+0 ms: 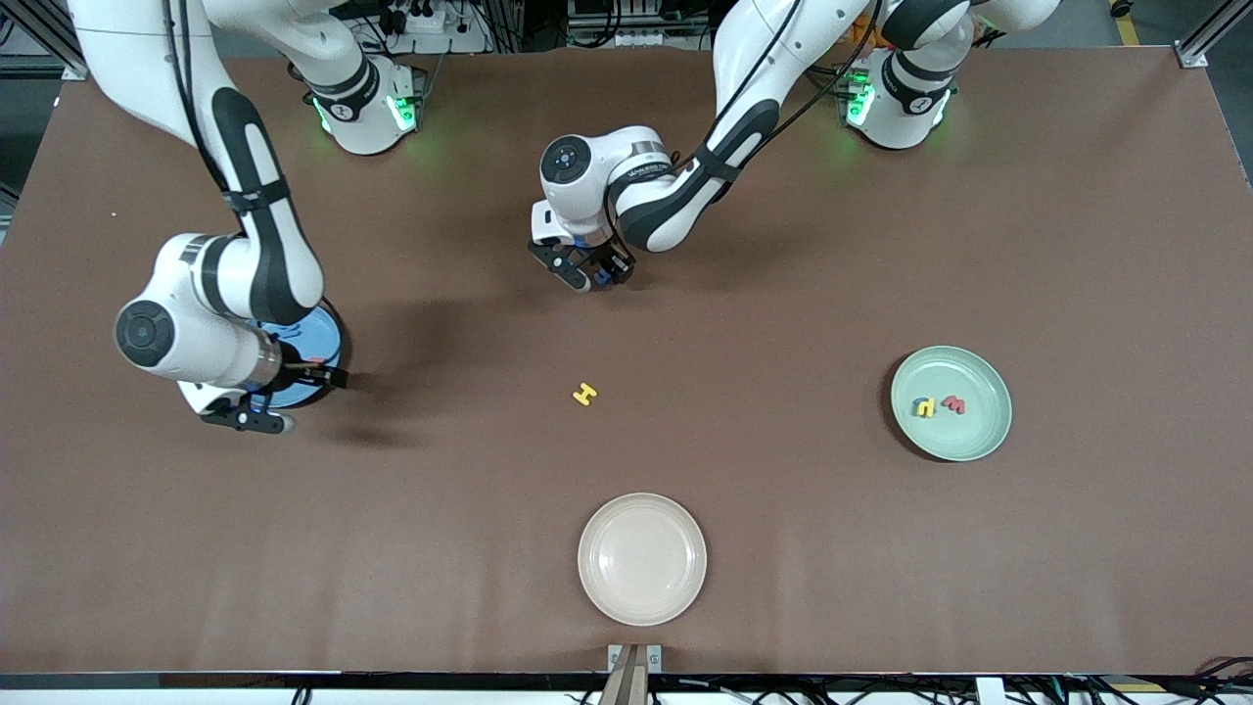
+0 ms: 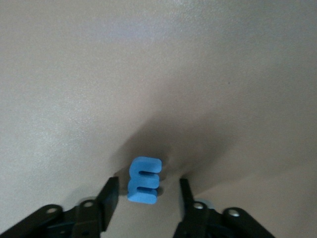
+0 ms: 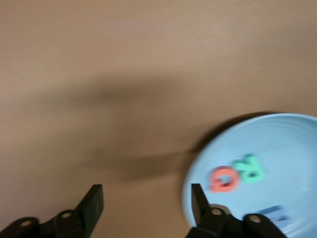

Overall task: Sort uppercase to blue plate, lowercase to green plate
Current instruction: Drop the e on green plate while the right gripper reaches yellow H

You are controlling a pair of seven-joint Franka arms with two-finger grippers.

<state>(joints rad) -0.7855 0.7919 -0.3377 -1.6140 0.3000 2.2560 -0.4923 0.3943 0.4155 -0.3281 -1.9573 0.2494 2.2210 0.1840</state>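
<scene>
- Toward the right arm's end of the table, our right gripper (image 1: pixel 256 411) hangs over the camera-side edge of the blue plate (image 1: pixel 328 345), most of which the arm hides in the front view. Its fingers (image 3: pixel 93 204) stand wide apart with nothing between them. In the right wrist view the plate holds the red Q (image 3: pixel 224 178), the green R (image 3: pixel 251 168) and a blurred blue letter (image 3: pixel 274 214) that we take for the M.
- Near the table's middle, low over the mat, our left gripper (image 1: pixel 593 272) straddles the blue m (image 2: pixel 144 180). The fingers (image 2: pixel 106 197) flank the letter with a gap on each side, so we judge nothing is gripped yet.
- To do this pick well, we should centre the letter between the fingers, close squarely on its two flat edges, and lift straight up before carrying it to the green plate (image 1: pixel 989 431).
- Nearer the front camera than the left gripper lies the yellow H (image 1: pixel 584 394), alone on the mat; it belongs on the blue plate.
- Closest to the camera sits a cream plate (image 1: pixel 597 578), empty, which we should leave alone.
- At the left arm's end, the green plate holds the yellow n-like letter (image 1: pixel 924 406) and the red w (image 1: pixel 953 403), side by side.
- Our surface is a plain brown mat (image 1: pixel 1077 245); cables and equipment crowd the edge by the robot bases.
</scene>
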